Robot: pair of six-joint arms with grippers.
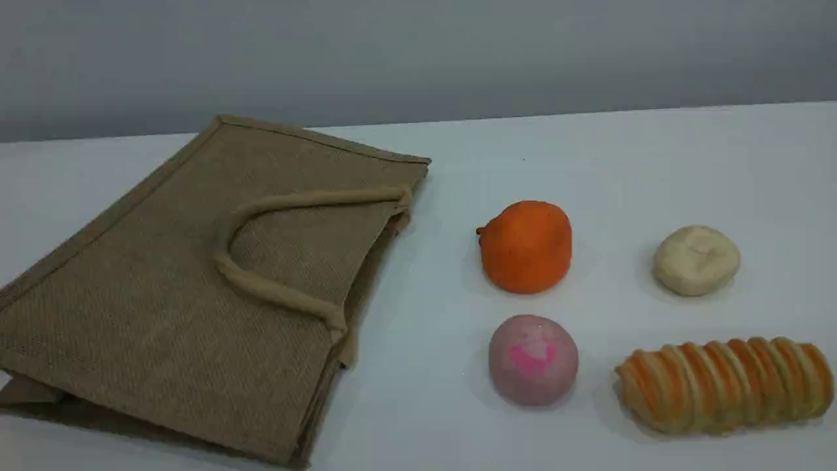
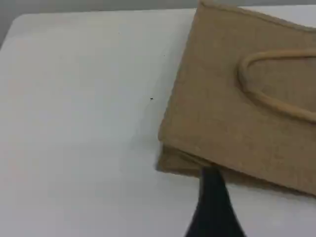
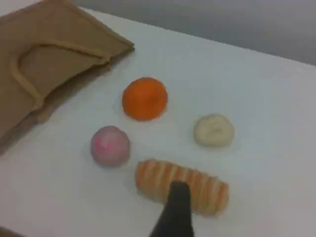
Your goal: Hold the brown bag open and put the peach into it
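The brown bag lies flat on the left half of the table, its mouth facing right and one beige handle resting on its upper side. The peach, pale pink with a bright pink blotch, sits alone on the table just right of the bag's mouth. No arm shows in the scene view. In the left wrist view one dark fingertip hangs above a corner of the bag. The right wrist view shows one dark fingertip high over the striped bread, with the peach and bag to its left. Neither gripper holds anything.
An orange fruit stands behind the peach. A cream-white lumpy ball sits at the right, and a long striped bread roll lies in front of it. A grey wall runs behind the table's far edge.
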